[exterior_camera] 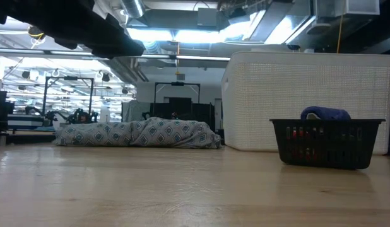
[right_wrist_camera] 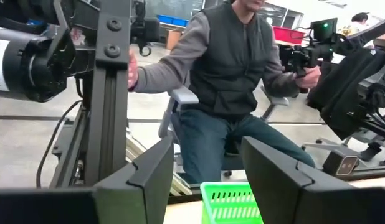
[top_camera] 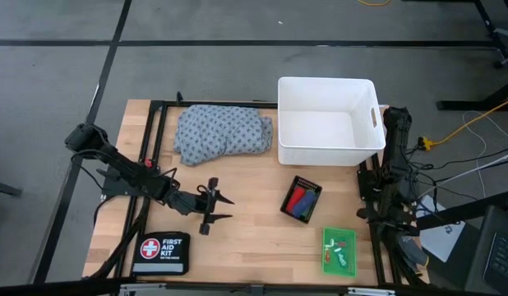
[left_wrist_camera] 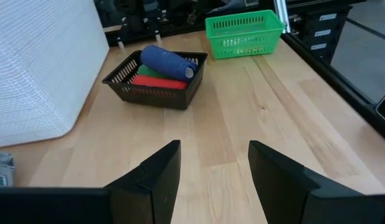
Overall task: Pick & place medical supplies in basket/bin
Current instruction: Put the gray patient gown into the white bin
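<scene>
My left gripper (top_camera: 228, 209) (left_wrist_camera: 214, 147) hovers open over the table's near middle, fingers pointing toward the black mesh tray (top_camera: 301, 199) (left_wrist_camera: 156, 81), touching nothing. That tray holds a blue roll (left_wrist_camera: 169, 63) lying on a red roll (left_wrist_camera: 158, 83) and a green roll (left_wrist_camera: 150, 72). The green tray (top_camera: 339, 249) (left_wrist_camera: 244, 32) holds small pale packets (top_camera: 342, 257). The blue-grey dotted cloth (top_camera: 221, 131) (exterior_camera: 138, 133) lies bunched on the table left of the white tub (top_camera: 328, 119) (exterior_camera: 308, 101). My right gripper (right_wrist_camera: 207, 147) waits open at the table's right edge.
A black pouch lettered FIRST AID KIT (top_camera: 161, 253) lies at the near left corner. Bare wood stretches between my left gripper and the black tray. A person (right_wrist_camera: 233, 81) sits beyond the table's near edge, in the right wrist view. Black frame rails (top_camera: 151, 156) run along the table's sides.
</scene>
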Controlling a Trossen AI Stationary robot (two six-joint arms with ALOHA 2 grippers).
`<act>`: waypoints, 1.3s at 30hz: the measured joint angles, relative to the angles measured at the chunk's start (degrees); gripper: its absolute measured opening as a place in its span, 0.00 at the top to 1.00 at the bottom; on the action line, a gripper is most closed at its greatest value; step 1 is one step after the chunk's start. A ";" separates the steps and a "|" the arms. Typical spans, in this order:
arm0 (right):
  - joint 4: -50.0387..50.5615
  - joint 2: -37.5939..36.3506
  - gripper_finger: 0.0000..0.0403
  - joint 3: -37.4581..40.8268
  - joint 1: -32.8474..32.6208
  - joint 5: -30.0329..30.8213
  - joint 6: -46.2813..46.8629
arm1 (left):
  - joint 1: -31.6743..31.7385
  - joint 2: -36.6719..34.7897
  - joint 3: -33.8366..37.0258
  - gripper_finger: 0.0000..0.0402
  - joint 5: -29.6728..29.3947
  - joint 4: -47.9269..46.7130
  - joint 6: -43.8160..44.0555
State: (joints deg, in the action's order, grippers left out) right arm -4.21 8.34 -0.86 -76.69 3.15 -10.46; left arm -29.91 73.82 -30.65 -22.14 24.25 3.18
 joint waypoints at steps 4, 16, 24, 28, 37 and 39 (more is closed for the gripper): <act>0.14 0.00 0.53 0.00 0.02 1.70 0.64 | 0.00 0.00 0.00 0.54 -1.97 -0.02 -0.19; 0.00 0.00 0.53 0.00 0.02 3.04 1.05 | 3.61 0.00 -0.02 0.54 -21.83 -3.09 -1.26; 0.00 0.00 0.53 0.00 0.02 3.04 1.03 | 7.16 0.00 -0.04 0.50 -27.51 -14.46 1.38; 0.02 0.00 0.53 0.00 0.02 3.02 1.03 | 8.79 0.00 -0.04 0.43 -29.72 -17.01 -0.43; 0.02 0.00 0.53 0.00 0.02 3.02 1.01 | 12.24 0.00 -0.04 0.30 -32.26 -17.71 -6.90; 0.04 0.00 0.53 0.00 0.02 3.02 0.99 | 13.15 -0.01 -0.04 0.28 -32.16 -19.54 -7.66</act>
State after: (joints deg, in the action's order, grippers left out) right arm -4.16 8.34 -0.86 -76.66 6.17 -9.47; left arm -16.76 73.82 -30.70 -54.31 4.71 -4.48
